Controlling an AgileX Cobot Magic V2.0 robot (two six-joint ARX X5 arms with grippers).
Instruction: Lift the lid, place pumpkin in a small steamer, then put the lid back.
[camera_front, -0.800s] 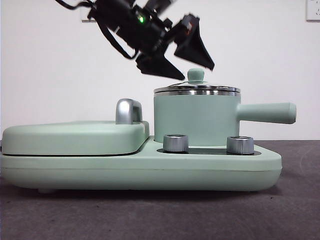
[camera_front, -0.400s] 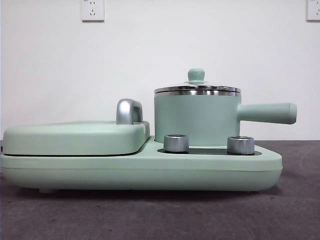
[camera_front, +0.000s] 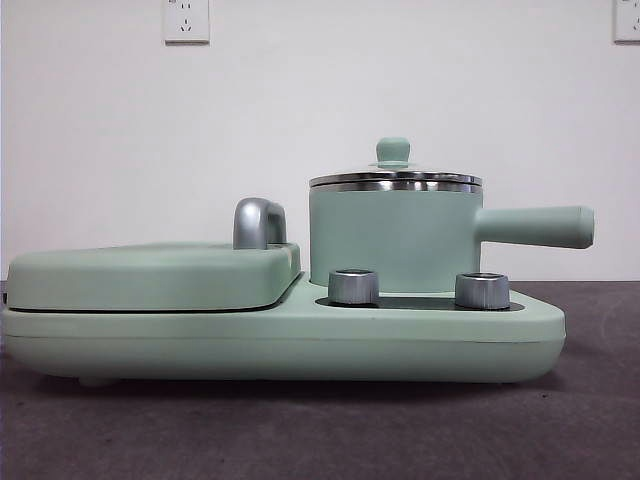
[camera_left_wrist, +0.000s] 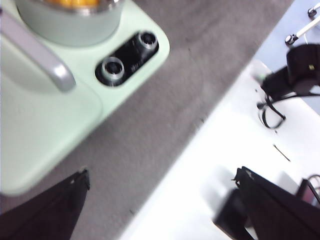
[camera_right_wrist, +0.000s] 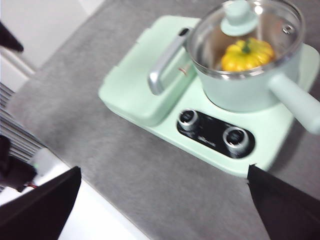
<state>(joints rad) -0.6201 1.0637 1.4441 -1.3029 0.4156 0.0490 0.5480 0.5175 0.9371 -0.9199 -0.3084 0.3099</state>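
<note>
The small steamer (camera_front: 392, 240) stands on the mint-green cooker base, its long handle (camera_front: 535, 226) pointing right. The glass lid (camera_front: 394, 178) with its mint knob sits closed on it. In the right wrist view the lid (camera_right_wrist: 240, 20) covers the steamer (camera_right_wrist: 250, 85), and the yellow-orange pumpkin (camera_right_wrist: 247, 55) lies inside under the glass. A sliver of the pumpkin (camera_left_wrist: 75, 2) shows in the left wrist view. My left gripper (camera_left_wrist: 160, 200) is open and empty, away from the cooker over the table's edge. My right gripper (camera_right_wrist: 165, 200) is open and empty, high above the cooker's front.
The flat griddle cover (camera_front: 150, 275) with a chrome handle (camera_front: 258, 222) takes up the left of the cooker base (camera_front: 280, 345). Two steel dials (camera_front: 352, 286) (camera_front: 481, 290) stand in front of the steamer. A white surface with cables (camera_left_wrist: 280, 100) lies beyond the grey mat.
One second ago an open gripper hung just over the lid's knob. It has pulled up and out of the front view. The lid, steamer and cooker have not moved.
</note>
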